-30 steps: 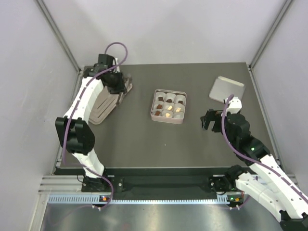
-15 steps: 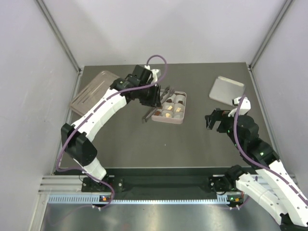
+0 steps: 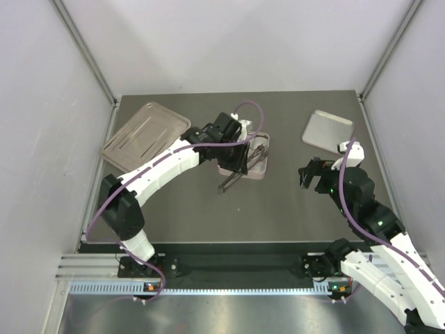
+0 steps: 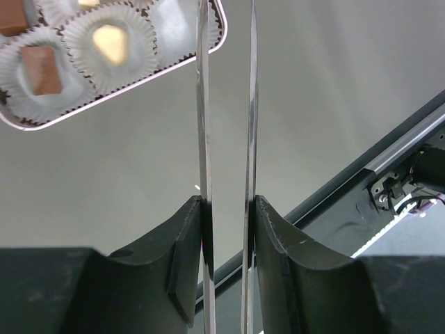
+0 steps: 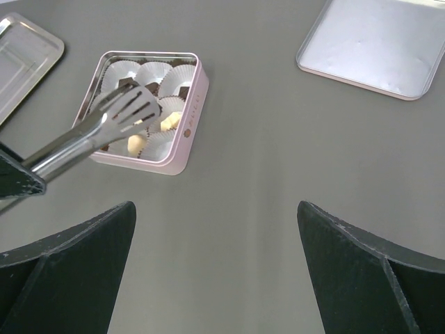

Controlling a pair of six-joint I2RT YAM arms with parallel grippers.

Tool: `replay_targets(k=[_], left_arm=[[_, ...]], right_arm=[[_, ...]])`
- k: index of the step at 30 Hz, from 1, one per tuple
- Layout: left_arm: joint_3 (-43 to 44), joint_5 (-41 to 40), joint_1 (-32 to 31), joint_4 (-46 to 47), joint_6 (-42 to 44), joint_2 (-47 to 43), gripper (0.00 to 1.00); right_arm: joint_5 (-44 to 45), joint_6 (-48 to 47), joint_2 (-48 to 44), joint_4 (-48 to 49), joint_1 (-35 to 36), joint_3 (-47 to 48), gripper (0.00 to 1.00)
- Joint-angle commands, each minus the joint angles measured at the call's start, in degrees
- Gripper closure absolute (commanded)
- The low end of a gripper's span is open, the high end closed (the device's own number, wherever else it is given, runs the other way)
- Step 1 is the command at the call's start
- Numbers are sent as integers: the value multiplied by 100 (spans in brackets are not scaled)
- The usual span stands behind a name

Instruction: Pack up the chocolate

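A pink square tin (image 3: 265,161) of white paper cups sits mid-table. Chocolate pieces lie in its cups: a brown one (image 4: 43,68) and a cream one (image 4: 111,43) show in the left wrist view, and a cream one (image 5: 170,122) in the right wrist view. My left gripper (image 3: 236,165) is shut on metal tongs (image 3: 256,152), whose tips hang over the tin. The two blades (image 4: 202,104) run up from the gripper (image 4: 228,209), slightly apart, with nothing visible between them. My right gripper (image 3: 309,174) is open and empty to the right of the tin (image 5: 191,118).
A grey metal tray (image 3: 144,133) lies at the back left. The tin's flat silver lid (image 3: 328,129) lies at the back right and shows in the right wrist view (image 5: 368,45). Grey walls close the sides and back.
My left arm has swung from the back-left tray rightward to over the tin, carrying the tongs. The tray is now uncovered. My right gripper has shifted slightly right.
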Motion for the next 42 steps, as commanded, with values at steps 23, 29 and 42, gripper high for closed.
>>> replay_targets(k=[23,29,42], left_arm=[[-330,-524,-261,421,-127,351,63],[-383,-542,-261,439,-136,377,62],[-233,-410,-261,368,-101,492,60]], right_arm=[[124,-5,-6,69,-9,191,0],[124,-5,3,78,0,191,0],[106,-22,55,140,0,148,0]])
